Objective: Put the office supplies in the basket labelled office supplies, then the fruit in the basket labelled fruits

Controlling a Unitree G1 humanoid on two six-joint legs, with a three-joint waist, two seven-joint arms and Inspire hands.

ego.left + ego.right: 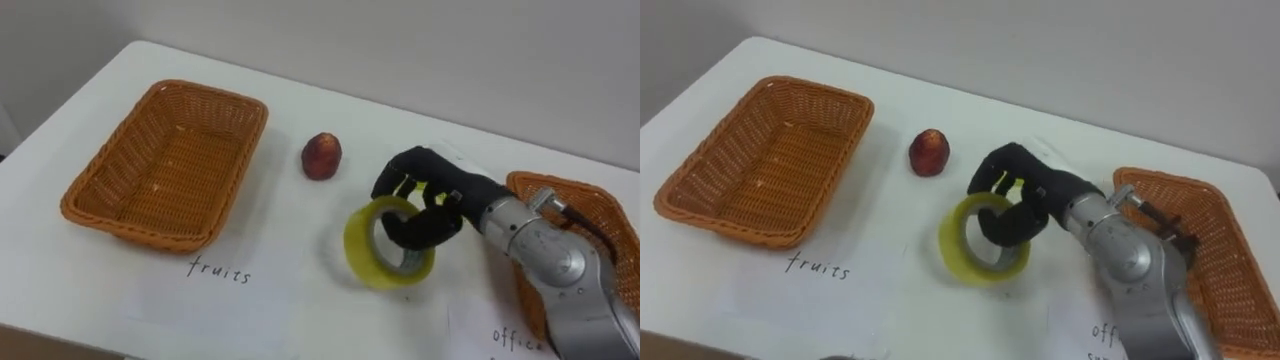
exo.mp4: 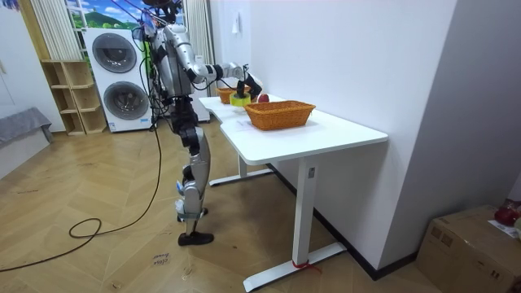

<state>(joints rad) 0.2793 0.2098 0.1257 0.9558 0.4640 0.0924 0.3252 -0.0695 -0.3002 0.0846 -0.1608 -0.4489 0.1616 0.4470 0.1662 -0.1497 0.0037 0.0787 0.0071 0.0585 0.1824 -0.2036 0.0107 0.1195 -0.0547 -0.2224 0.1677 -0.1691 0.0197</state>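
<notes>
My right hand (image 1: pixel 425 205) is curled on a yellow roll of tape (image 1: pixel 360 245), thumb through its hole and fingers over its rim. The roll is tilted, with its lower edge close to the white table (image 1: pixel 290 300) right of centre. A red fruit (image 1: pixel 322 156) lies on the table just beyond and left of the hand. The wicker fruit basket (image 1: pixel 100 190) at the left holds nothing. The wicker office basket (image 1: pixel 560 190) stands at the right, partly hidden behind my forearm. In the room view I stand at the table's long side with the right hand (image 2: pixel 244 81) stretched over it.
Handwritten paper labels lie on the table in front of each basket (image 1: pixel 218 270) (image 1: pixel 518 340). A plain wall rises close behind the table's far edge. In the room view, washing machines (image 2: pixel 118 77) and wooden shelves (image 2: pixel 69 98) stand behind me.
</notes>
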